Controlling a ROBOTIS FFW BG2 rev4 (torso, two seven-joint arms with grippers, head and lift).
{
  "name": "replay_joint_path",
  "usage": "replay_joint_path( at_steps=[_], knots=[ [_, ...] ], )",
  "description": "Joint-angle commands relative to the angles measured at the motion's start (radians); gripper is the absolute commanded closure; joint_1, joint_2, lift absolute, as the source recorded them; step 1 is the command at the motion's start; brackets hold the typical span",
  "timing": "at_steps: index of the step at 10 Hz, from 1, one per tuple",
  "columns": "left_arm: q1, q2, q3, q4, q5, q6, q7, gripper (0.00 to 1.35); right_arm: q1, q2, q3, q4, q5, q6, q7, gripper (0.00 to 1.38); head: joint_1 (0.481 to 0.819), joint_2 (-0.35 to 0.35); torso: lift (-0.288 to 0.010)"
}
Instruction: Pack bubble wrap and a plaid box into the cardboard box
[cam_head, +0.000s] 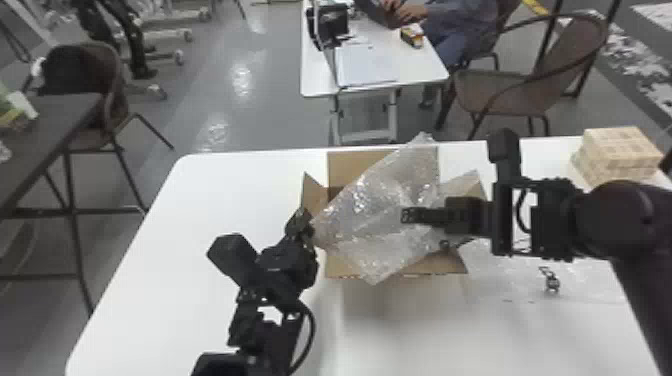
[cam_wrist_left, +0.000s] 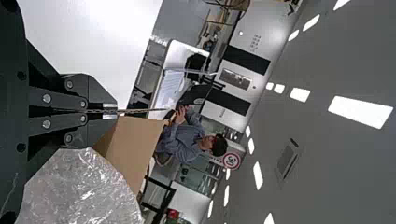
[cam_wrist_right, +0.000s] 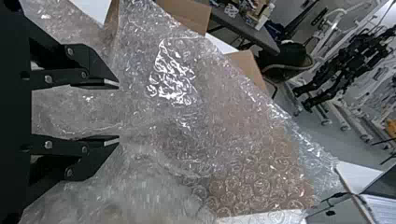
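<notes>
Right pincer (cam_wrist_right: 117, 112), fingers apart with bubble wrap (cam_head: 367, 210) between them, seems best placed to push down — the wrap slants near-left to far-right over the cardboard box (cam_head: 445, 265), whose flap (cam_wrist_left: 137, 144) the left pincer (cam_wrist_left: 112, 112) clamps.

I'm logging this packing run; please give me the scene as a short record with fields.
box: cardboard, on the white table, flaps spread
bubble wrap: draped across the box's top, overhanging the front flap
left gripper: at the box's left side, shut on a flap
right gripper: over the box's right part, fingers apart, wrap between them
plaid box: on the table's far right, not packed
packing status: unfinished
</notes>
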Motion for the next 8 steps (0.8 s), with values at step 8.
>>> replay_joint_path(
  at_steps=[8],
  knots=[
    [0.008,0.009,0.002,0.0,0.019,-0.009,0.0,1.19,0.307,-0.059,-0.197,-0.475,0.275,-0.428,0.096,0.51,0.694,0.055,-0.095]
  ],
)
